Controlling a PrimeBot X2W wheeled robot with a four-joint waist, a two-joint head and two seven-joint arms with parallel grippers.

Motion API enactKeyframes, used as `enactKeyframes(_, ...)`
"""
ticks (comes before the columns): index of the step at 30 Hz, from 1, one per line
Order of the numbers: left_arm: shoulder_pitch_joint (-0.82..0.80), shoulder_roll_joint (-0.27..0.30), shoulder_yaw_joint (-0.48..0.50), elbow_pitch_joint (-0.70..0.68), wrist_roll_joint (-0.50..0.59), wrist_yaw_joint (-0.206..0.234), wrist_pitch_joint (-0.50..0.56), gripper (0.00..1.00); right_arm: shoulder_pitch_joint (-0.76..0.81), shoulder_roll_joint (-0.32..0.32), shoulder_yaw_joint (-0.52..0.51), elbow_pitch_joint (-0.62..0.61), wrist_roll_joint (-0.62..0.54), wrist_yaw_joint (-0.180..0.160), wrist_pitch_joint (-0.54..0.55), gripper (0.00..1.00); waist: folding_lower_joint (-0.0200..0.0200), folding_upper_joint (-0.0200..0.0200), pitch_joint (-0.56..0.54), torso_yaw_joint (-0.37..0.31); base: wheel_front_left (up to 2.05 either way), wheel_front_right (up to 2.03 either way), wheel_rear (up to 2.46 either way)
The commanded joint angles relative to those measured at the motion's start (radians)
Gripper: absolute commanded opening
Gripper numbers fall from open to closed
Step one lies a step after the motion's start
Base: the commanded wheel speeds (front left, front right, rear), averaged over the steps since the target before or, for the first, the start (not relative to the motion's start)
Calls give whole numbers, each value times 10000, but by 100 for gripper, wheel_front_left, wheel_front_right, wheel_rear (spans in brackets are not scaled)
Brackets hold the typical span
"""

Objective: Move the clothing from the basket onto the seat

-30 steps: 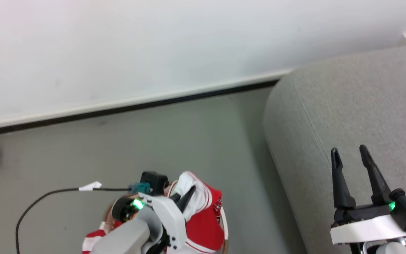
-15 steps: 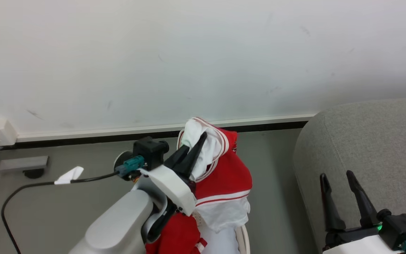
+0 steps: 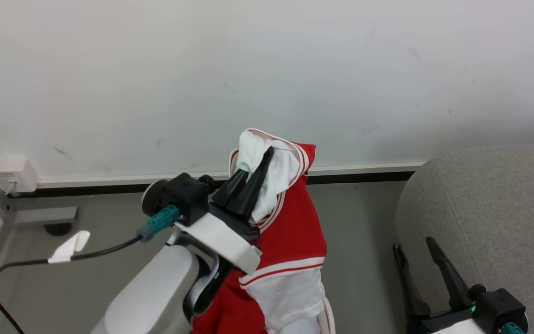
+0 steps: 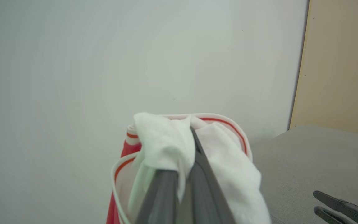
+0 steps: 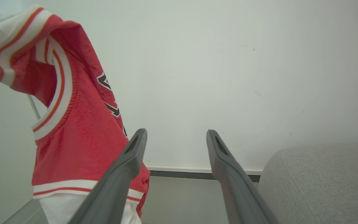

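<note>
Change: the left gripper [image 3: 262, 167] has come up with the clothing [image 3: 295, 227]. A second ago the garment sat low inside the basket rim; now it hangs free in the air, left of the seat [image 3: 494, 208], with bare floor between the two. The head camera tilted up as well, so part of that shift is the view. The right gripper [image 3: 413, 244] looks unchanged: jaws wide apart, empty, just beside the seat's left edge.

Meaning: the pick is done and the lift looks nearly done. What is left is to carry it right over the seat and drop it. The hem hangs low, so it could drag on the seat's edge if carried flat.

Left jaws are clamped together on a white fold at the garment's top.

Counts, near to far:
- grippers: two, one loaded and one idle
- basket [image 3: 327, 317]: one, a sliver of rim under the hanging garment, left of the seat
- clothing: one red-and-white piece held; more red fabric sits lower by the left arm, and I cannot tell if it is the same piece or a second
- seat: one, nothing on the visible part
</note>
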Motion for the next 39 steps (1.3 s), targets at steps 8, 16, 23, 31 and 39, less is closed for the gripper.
enactKeyframes(8, 475, -186, 83, -269, 383, -126, -26, 0, -46, -88, 629, 176, -256, -21, 8, 100, 1, -1, -28, 96, 0, 0, 0)
enactKeyframes(16, 808, -507, -122, -371, 626, -333, -26, 0, -825, -558, 1852, 710, -93, -21, 8, 100, 1, -1, -58, 253, 0, 0, 0)
enactKeyframes(23, 796, -795, -471, -228, 679, -563, -27, 0, -1744, -1083, 3048, 1646, 297, -23, 8, 100, 1, -1, -56, 716, 0, 0, 0)
enactKeyframes(31, 700, -1014, -1032, -114, 596, -753, -23, 0, -2442, -1368, 3887, 2596, 748, -21, 8, 100, 1, -1, -95, 1416, 0, 0, 0)
enactKeyframes(39, 639, -1147, -1811, -137, 534, -839, 39, 0, -2950, -1636, 4644, 3105, 944, -21, 7, 100, 1, -1, -180, 2063, 0, 0, 0)
